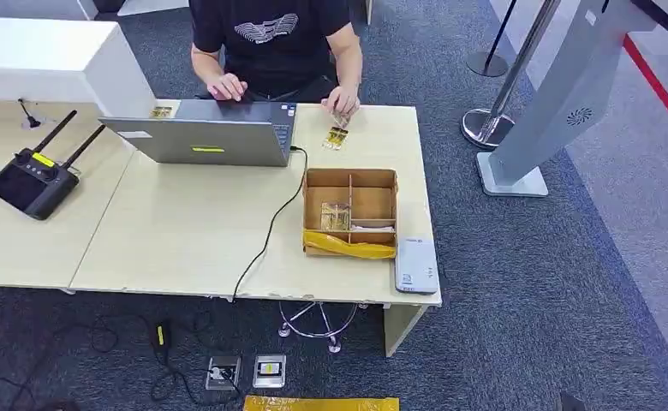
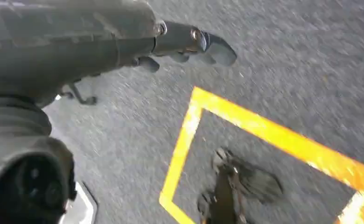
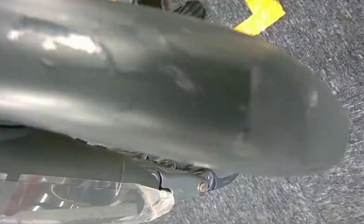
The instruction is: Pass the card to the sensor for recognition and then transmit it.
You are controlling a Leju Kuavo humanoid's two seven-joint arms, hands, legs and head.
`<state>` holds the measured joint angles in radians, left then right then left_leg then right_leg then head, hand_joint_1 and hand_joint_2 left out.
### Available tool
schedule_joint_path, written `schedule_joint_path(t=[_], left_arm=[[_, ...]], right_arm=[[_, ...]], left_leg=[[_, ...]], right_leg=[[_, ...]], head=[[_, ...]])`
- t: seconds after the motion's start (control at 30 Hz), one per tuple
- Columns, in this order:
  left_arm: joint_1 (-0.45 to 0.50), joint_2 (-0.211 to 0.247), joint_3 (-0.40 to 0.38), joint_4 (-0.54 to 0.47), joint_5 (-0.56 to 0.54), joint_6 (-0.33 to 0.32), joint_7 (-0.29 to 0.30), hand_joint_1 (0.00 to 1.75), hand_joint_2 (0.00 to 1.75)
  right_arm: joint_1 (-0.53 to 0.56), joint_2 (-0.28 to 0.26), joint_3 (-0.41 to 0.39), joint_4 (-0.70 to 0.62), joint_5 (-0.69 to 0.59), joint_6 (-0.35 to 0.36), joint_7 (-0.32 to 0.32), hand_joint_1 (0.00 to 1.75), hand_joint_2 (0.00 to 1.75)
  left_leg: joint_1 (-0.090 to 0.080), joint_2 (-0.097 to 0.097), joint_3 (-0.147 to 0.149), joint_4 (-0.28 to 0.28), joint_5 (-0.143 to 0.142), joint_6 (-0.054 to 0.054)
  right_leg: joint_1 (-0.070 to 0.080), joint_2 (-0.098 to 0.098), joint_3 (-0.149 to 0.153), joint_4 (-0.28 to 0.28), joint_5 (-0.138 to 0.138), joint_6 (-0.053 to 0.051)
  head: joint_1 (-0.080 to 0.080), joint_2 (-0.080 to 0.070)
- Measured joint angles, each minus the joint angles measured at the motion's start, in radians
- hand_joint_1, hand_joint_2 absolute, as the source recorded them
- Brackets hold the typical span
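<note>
The left hand hangs over the carpet, fingers stretched out straight, holding nothing. On the bench, left to right, sit a remote, a laptop, a box with a card inside, then a sensor at the edge. The right hand holds nothing, with a clear sleeve near its fingers.
</note>
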<state>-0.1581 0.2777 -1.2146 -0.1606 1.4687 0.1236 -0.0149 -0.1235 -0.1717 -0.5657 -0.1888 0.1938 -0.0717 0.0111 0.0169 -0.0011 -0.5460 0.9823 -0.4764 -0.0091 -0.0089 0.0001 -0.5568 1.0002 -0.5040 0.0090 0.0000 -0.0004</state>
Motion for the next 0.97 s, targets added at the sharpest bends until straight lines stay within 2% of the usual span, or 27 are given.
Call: schedule_joint_path(t=[0.23, 0.97], left_arm=[[0.000, 0.005, 0.028, 0.000, 0.043, -0.030, -0.001, 0.00, 0.00], [0.001, 0.005, 0.059, 0.000, 0.031, -0.049, 0.004, 0.00, 0.00]], right_arm=[[0.000, 0.009, -0.022, 0.001, 0.022, -0.044, 0.025, 0.00, 0.00], [-0.001, 0.006, -0.037, 0.002, 0.049, -0.062, 0.067, 0.00, 0.00]], left_leg=[[0.000, 0.001, 0.000, 0.000, 0.000, 0.000], [0.000, 0.001, 0.000, 0.000, 0.000, 0.000]], right_leg=[[0.000, 0.000, 0.000, 0.000, 0.000, 0.000], [0.000, 0.000, 0.000, 0.000, 0.000, 0.000]], head=[[0.000, 0.000], [0.000, 0.000]])
